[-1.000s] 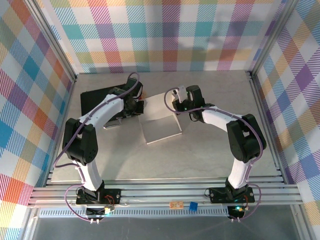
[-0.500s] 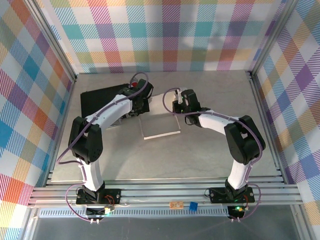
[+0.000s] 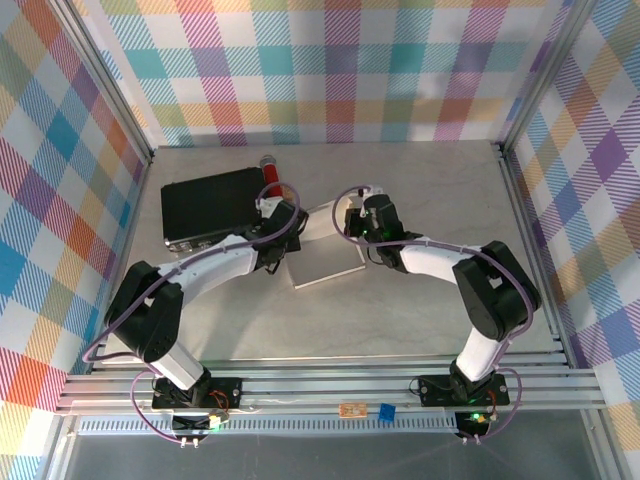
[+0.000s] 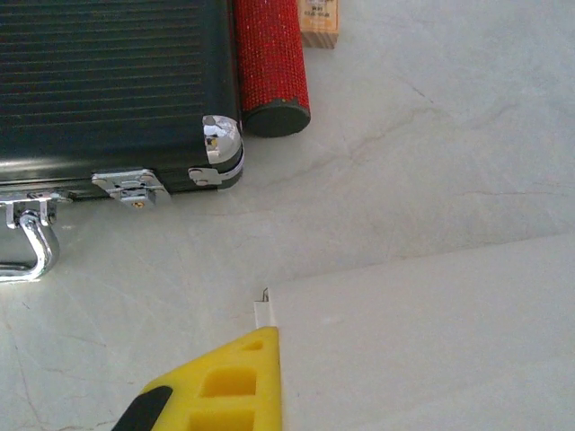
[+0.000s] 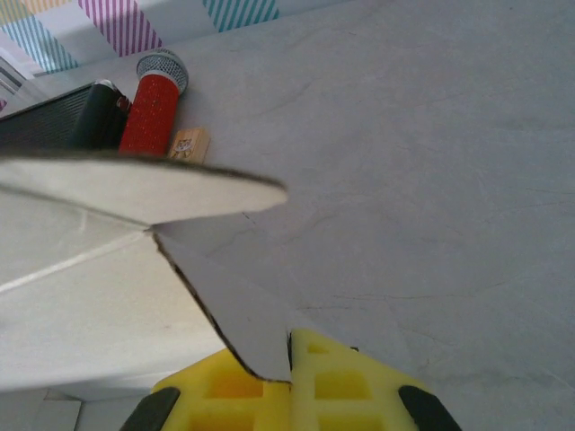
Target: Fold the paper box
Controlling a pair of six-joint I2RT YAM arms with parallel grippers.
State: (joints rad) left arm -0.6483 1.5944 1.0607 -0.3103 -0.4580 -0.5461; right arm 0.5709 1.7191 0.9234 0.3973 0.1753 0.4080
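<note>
White cardboard lies near the middle of the worktop (image 3: 430, 300) in the overhead view. It is the paper box (image 3: 325, 258), a creased sheet with part of it lifted. The left gripper (image 3: 287, 240) is at its left edge and the right gripper (image 3: 352, 230) at its far right corner. A black case (image 3: 213, 205) sits toward the far left corner of the worktop, with a red cylinder (image 3: 271, 172) just beside its right side.

From the left wrist, one yellow finger (image 4: 229, 391) lies flush against the edge of the box, and the sheet hides the other. The claw is closed, and as far as can be seen it pinches that edge. Beyond are the case's metal latches and handle, the cylinder alongside it, and a small wooden block (image 4: 319, 22).

From the right wrist, both yellow fingers (image 5: 346, 386) are clamped tight on a dark-edged flap of the box. The flap rises from between them, under a broader rounded flap.
</note>
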